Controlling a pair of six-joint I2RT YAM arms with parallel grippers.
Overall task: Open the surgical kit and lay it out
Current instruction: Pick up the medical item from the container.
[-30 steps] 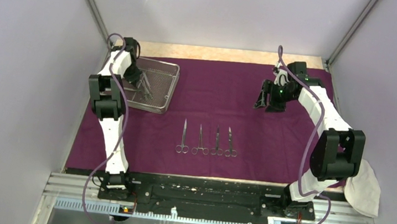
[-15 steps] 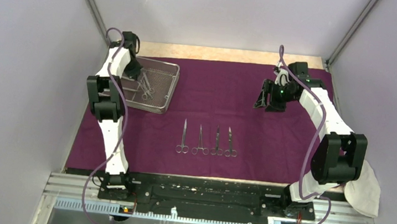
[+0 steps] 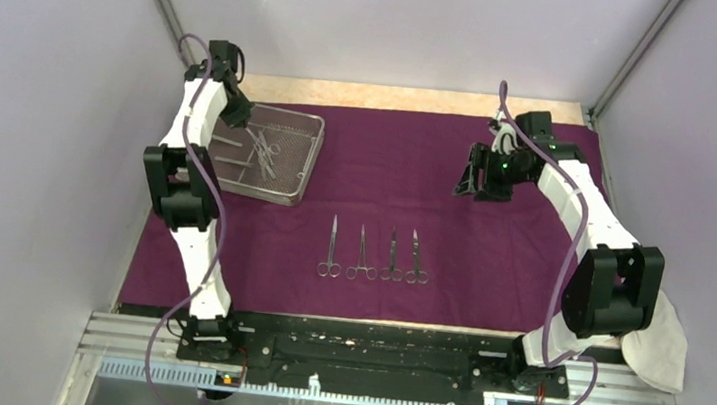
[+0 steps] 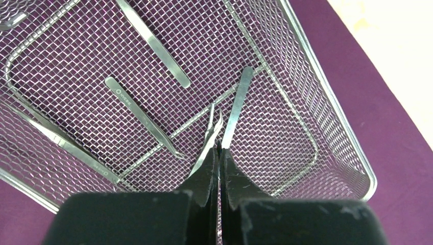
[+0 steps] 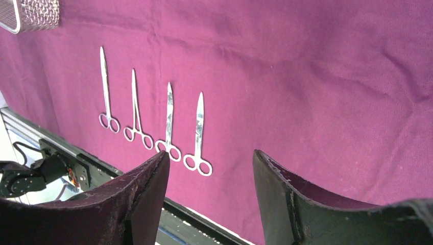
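Pinched in the left claw: tweezers, two thin steel legs splaying toward twelve o'clock past the shut fingertips. Apparently well clear of the mesh, though hard to say for certain from the wrist view.

Likely light, stiff lengthwise, springy across, polished and slippery. Prone to swivelling in a narrow pinch, so best held flat-sided near the middle rather than at one end. Which end sits in the pads, impossible to tell. Probably safe to set down, not to drop: fine tips, easily bent.

Directly beneath: wire-mesh tray, with three more loose tweezers lying flat from nine to eleven o'clock of the held pair, well apart from each other.

Seen from above, tray at ten o'clock on the spread purple cloth. At six o'clock of the cloth's middle, a neat row of four scissor-like instruments, side by side without touching, finger rings toward the arm bases. Free cloth at three o'clock of that row, a likely place for the tweezers.

At two o'clock, right claw hovering above the cloth, fingers parted about halfway, nothing between them.

At four o'clock, off the cloth's corner: crumpled white cloth.
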